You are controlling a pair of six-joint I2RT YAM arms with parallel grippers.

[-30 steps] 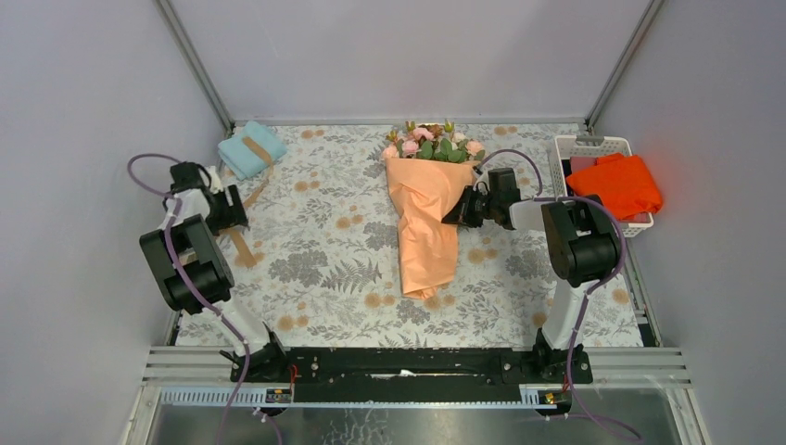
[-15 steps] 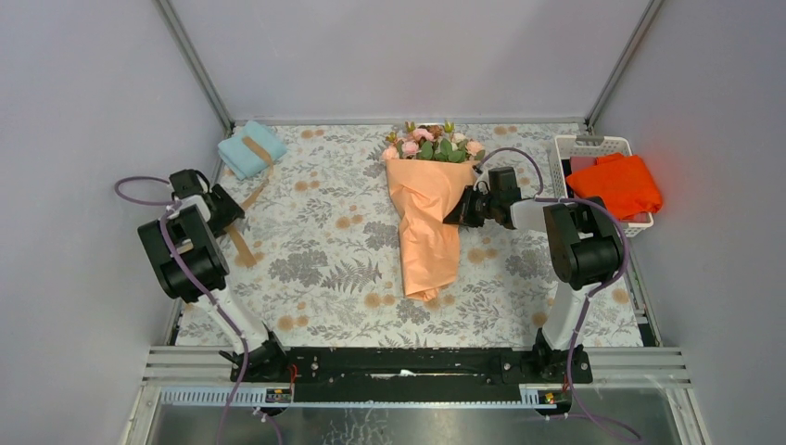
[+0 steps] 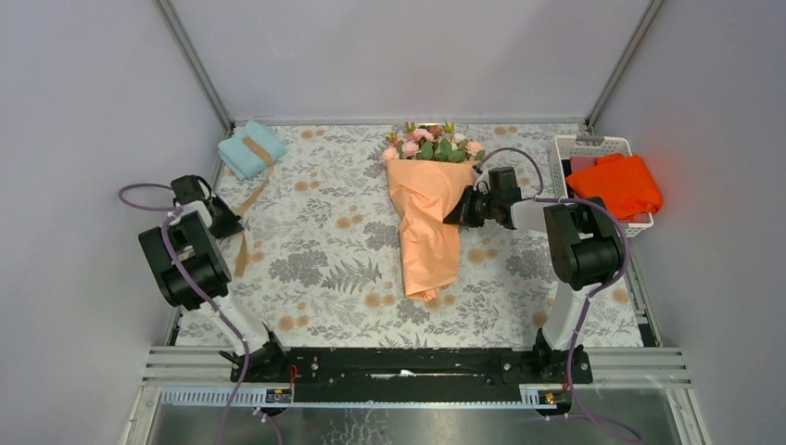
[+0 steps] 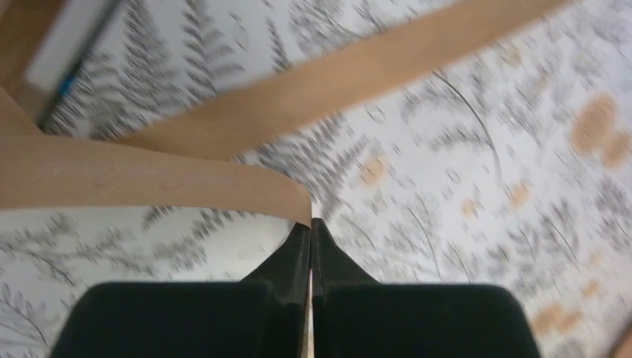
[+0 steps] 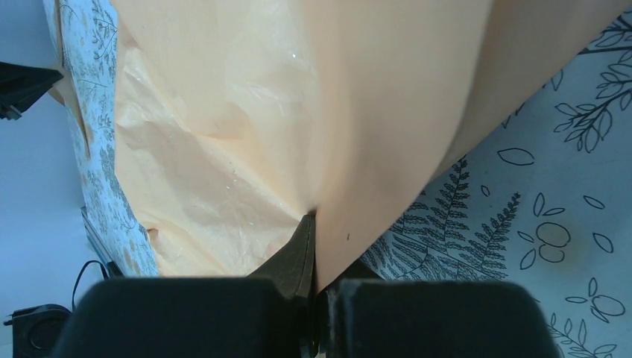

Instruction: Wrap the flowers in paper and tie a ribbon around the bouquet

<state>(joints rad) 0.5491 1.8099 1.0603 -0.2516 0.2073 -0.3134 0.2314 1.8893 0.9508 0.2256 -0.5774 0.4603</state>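
We see the counter (image 3: 324, 269), covered in a leaf-print cloth, only in full from the overhead view. The bouquet (image 3: 428, 222) lies on it right of center. Its paper (image 3: 422, 255) forms a peach cone narrowing to a tail toward the arms. The flowers (image 3: 431, 144), pink with green leaves, poke out at the far end. A white basket (image 3: 593, 144) at the far right holds an orange cloth (image 3: 616, 184). A folded blue cloth (image 3: 243, 156) sits at the far left corner.

The ribbon (image 3: 242, 252) runs along the counter's left side, well apart from the bouquet. One stretch crosses the blue cloth.

From above, the right tool (image 3: 454, 215) touches the cone's right edge, though its grip is hidden. The right wrist view fills that in: the right tool (image 5: 311, 224) is clenched on a fold of the paper (image 5: 298, 112). Likewise, the left tool (image 3: 227, 222) looks merely near the ribbon from above. Its wrist view shows the left tool (image 4: 311, 231) clenched tight, pinching the end of the ribbon (image 4: 149, 183), which curls up off the counter.
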